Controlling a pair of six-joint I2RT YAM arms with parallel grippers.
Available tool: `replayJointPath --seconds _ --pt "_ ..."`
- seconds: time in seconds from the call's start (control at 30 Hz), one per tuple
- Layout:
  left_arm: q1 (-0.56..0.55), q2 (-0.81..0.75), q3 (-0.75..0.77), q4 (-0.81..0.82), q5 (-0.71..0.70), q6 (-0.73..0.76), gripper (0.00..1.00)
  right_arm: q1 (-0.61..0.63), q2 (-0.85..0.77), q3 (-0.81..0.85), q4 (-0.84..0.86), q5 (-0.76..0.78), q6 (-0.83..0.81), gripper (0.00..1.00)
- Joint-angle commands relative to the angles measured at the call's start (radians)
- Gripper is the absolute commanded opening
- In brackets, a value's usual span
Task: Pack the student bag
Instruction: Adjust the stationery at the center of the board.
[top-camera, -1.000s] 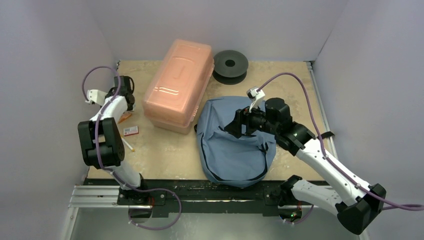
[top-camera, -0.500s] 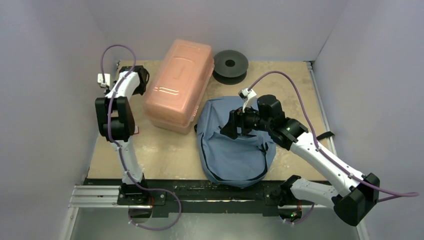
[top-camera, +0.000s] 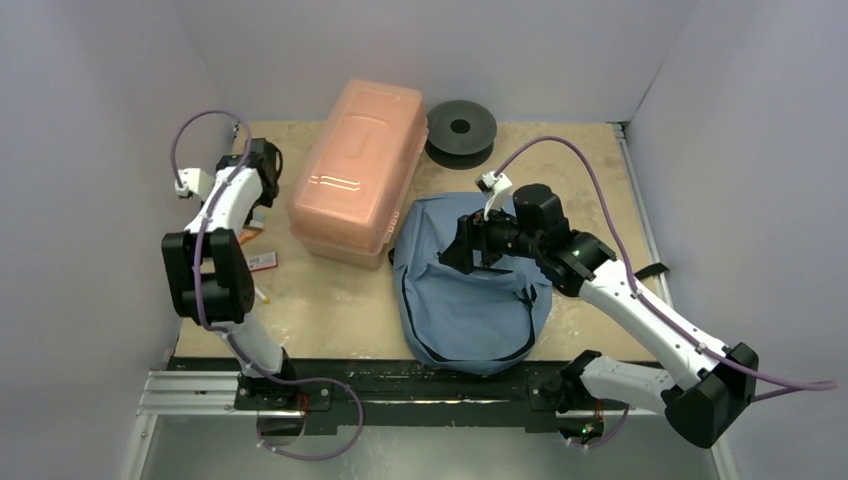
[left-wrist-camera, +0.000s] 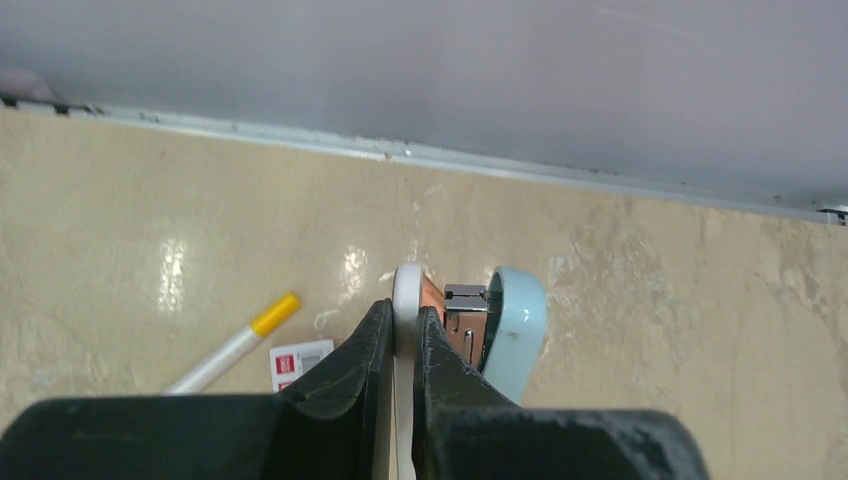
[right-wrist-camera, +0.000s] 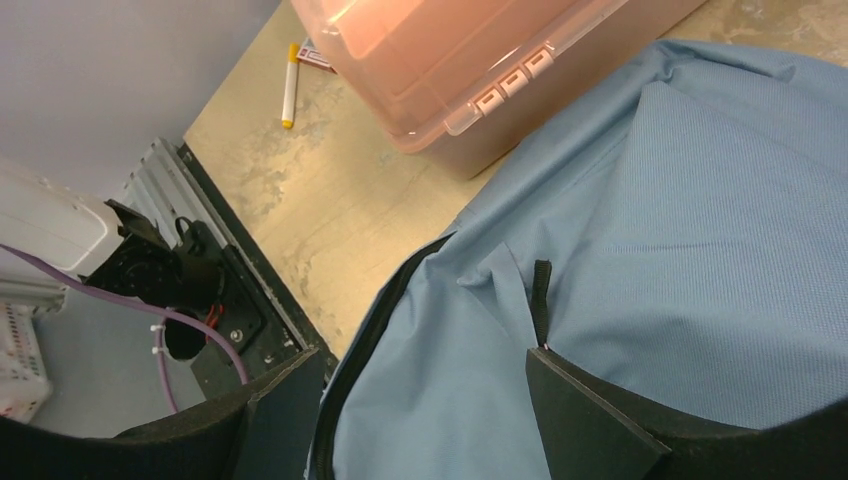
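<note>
The student bag (top-camera: 470, 290), soft blue-grey with dark zipper trim, lies flat on the table at centre right. My right gripper (top-camera: 475, 247) hovers open just over its upper part. In the right wrist view its fingers (right-wrist-camera: 590, 410) straddle blue fabric (right-wrist-camera: 700, 250), and a black zipper pull (right-wrist-camera: 541, 300) lies by the right finger. My left gripper (top-camera: 262, 165) is raised at the far left beside the pink box. It is shut (left-wrist-camera: 405, 315) on the white base of a light blue stapler (left-wrist-camera: 515, 310), which hangs partly open over the table.
The translucent pink box (top-camera: 360, 170) stands left of the bag, with a black spool (top-camera: 461, 128) behind it. A yellow-capped marker (left-wrist-camera: 235, 342) and a small red-and-white card (top-camera: 262, 261) lie on the table at the left. Walls enclose three sides.
My left arm lifted from the table by the pink box, swung up toward the back, then settled slightly lower, still gripping the stapler. My right gripper edged left over the bag, still open.
</note>
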Motion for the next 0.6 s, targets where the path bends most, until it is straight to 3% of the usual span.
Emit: replayJointPath --seconds 0.0,0.17,0.37,0.5,0.57 --pt "0.075 -0.129 -0.104 0.232 0.310 0.148 0.00 0.003 -0.050 0.006 0.032 0.012 0.012 0.78" --pt "0.144 -0.257 -0.337 0.446 0.620 0.091 0.00 0.003 -0.063 0.005 0.039 0.005 0.017 0.78" --pt "0.202 -0.268 -0.413 0.513 0.611 -0.109 0.00 0.003 -0.054 0.038 0.016 0.019 0.016 0.78" --pt "0.265 -0.240 -0.633 0.919 0.744 -0.294 0.00 0.003 -0.027 0.049 0.012 0.017 0.021 0.78" --pt "0.272 -0.198 -0.636 0.984 0.762 -0.378 0.00 0.003 -0.001 0.071 -0.007 0.014 0.016 0.78"
